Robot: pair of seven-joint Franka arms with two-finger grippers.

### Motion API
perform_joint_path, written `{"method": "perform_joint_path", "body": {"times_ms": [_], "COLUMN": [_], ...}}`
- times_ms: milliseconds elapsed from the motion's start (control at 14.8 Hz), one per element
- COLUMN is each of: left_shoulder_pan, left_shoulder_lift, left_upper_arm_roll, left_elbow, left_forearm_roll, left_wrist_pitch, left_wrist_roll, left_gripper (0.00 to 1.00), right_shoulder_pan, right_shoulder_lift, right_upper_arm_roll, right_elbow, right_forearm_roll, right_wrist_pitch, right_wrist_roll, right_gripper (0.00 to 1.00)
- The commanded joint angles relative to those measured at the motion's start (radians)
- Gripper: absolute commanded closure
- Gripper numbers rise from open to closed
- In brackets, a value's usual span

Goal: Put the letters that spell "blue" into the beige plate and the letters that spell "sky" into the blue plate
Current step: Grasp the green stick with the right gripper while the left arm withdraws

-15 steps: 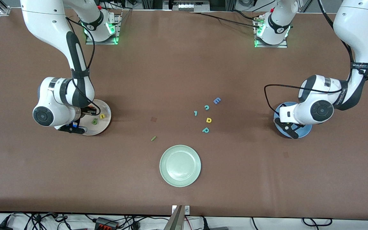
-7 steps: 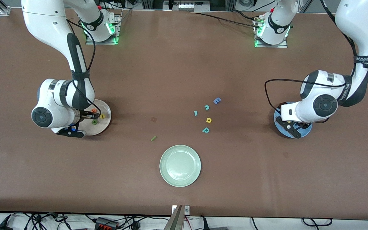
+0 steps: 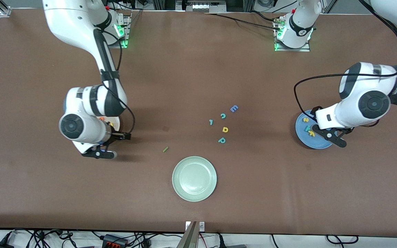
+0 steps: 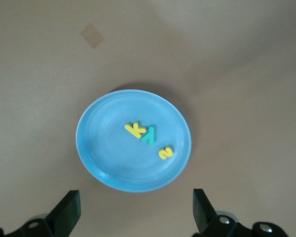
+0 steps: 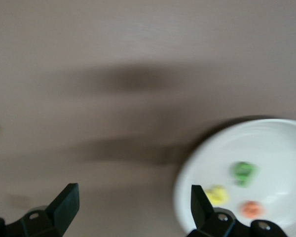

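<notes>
The round bright blue plate [image 4: 133,140] at the left arm's end of the brown surface [image 3: 191,75] holds the yellow foam "k" [image 4: 134,130], teal foam "y" [image 4: 149,135] and yellow foam "s" [image 4: 165,153]. The left end effector [image 4: 133,217] hangs over it, released and empty. The round pale beige plate [image 5: 266,148] holds a dark green letter [image 5: 244,173], a yellow letter [image 5: 217,195] and an orange-red letter [image 5: 250,209]. The right end effector [image 5: 130,215] hangs over the plate's edge, spread wide and empty. The dark green foam bar [image 3: 165,149] lies on the surface near the round pale green plate [image 3: 194,178].
</notes>
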Motion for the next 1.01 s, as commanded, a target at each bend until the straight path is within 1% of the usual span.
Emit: {"method": "perform_joint_path", "body": {"times_ms": [0,135,202,338,540,675,742,810,878,945], "left_shoulder_pan": [0.006,-0.003,-0.011,-0.029,-0.065,-0.062,-0.074,-0.12,-0.158,-0.195], "left_shoulder_lift": [0.009,0.006,0.008,0.008,0.015,0.005,-0.015,-0.056,-0.081,-0.118], "left_upper_arm_roll": [-0.005,-0.006,-0.006,-0.008,-0.002,0.026,0.068,0.124,0.194,0.271], "left_elbow": [0.132,0.227,0.27,0.333,0.457,0.474,0.474,0.465,0.456,0.424], "left_forearm_roll": [-0.05,-0.05,-0.05,-0.05,-0.075,-0.096,-0.116,-0.159,-0.205,-0.26], "left_wrist_pitch": [-0.147,-0.237,-0.28,-0.342,-0.484,-0.49,-0.482,-0.456,-0.422,-0.393], "left_wrist_roll": [-0.012,-0.024,-0.059,-0.171,-0.283,-0.328,-0.365,-0.404,-0.437,-0.449], "left_gripper": [0.0,0.0,0.0,0.0,0.0,0.0,0.0,0.0,0.0,0.0], "right_shoulder_pan": [-0.007,0.02,0.032,0.052,0.075,0.083,0.091,0.095,0.097,0.097], "right_shoulder_lift": [0.069,0.102,0.118,0.135,0.189,0.209,0.214,0.218,0.224,0.231], "right_upper_arm_roll": [0.053,0.064,0.064,0.067,0.069,0.07,0.07,0.07,0.07,0.076], "right_elbow": [0.063,0.065,0.068,0.071,0.16,0.198,0.2,0.2,0.198,0.198], "right_forearm_roll": [0.03,0.029,0.029,0.029,0.032,0.032,0.035,0.037,0.038,0.04], "right_wrist_pitch": [0.075,0.147,0.179,0.243,0.264,0.267,0.27,0.27,0.27,0.27], "right_wrist_roll": [0.206,0.365,0.442,0.518,0.623,0.667,0.674,0.684,0.685,0.691], "right_gripper": [0.0,0.0,0.0,0.0,0.0,0.0,0.0,0.0,0.0,0.0]}}
